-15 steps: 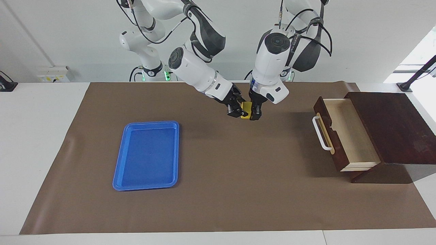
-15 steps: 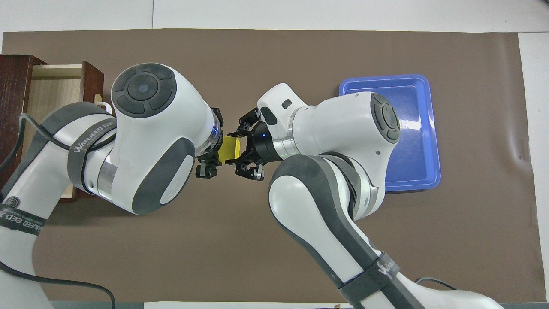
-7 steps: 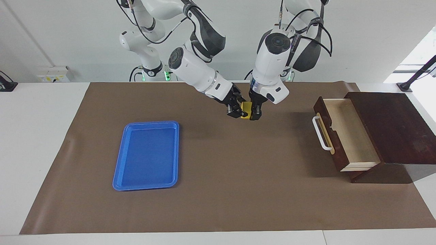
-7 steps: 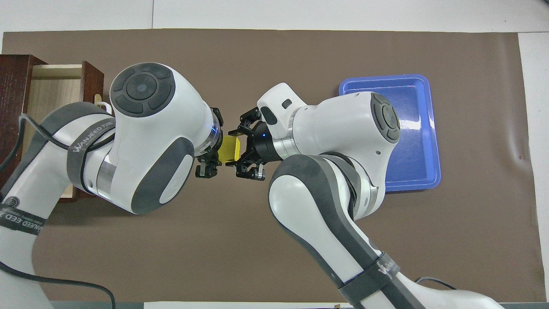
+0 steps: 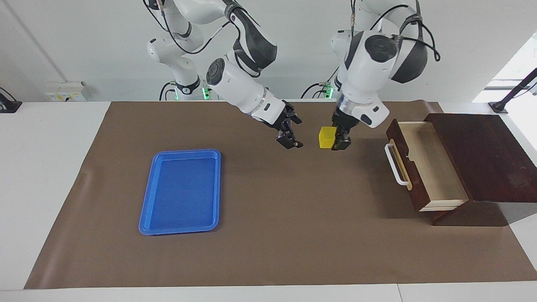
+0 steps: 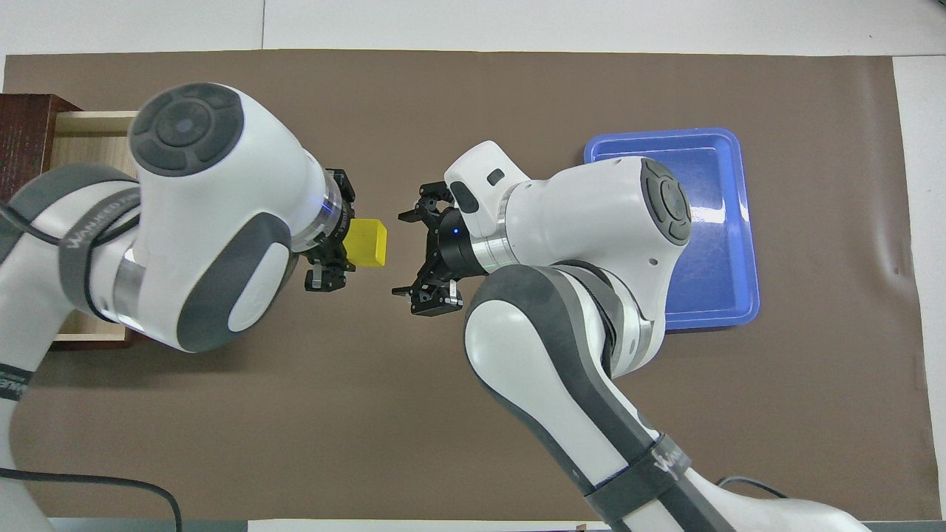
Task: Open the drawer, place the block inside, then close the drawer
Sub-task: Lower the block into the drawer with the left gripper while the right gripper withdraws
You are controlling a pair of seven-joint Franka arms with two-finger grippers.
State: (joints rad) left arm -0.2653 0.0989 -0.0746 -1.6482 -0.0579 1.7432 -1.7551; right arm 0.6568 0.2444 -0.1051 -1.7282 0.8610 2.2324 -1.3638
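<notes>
Block (image 5: 327, 137): small yellow cube, pinched in the left gripper (image 5: 338, 141), held in the air over the brown mat between the right gripper (image 5: 290, 140) and the drawer (image 5: 423, 163). Right gripper: fingers spread, empty, apart from the block. Drawer: pulled open, pale interior bare in the facing view; overhead view hides most of it under the left arm. Blue tray (image 5: 181, 191): toward the right arm's end of the worktop.

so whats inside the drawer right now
The open drawer shows only its bare pale wood floor. The yellow block is not in it: the left gripper holds it above the mat. From overhead, the left arm covers most of the drawer.
</notes>
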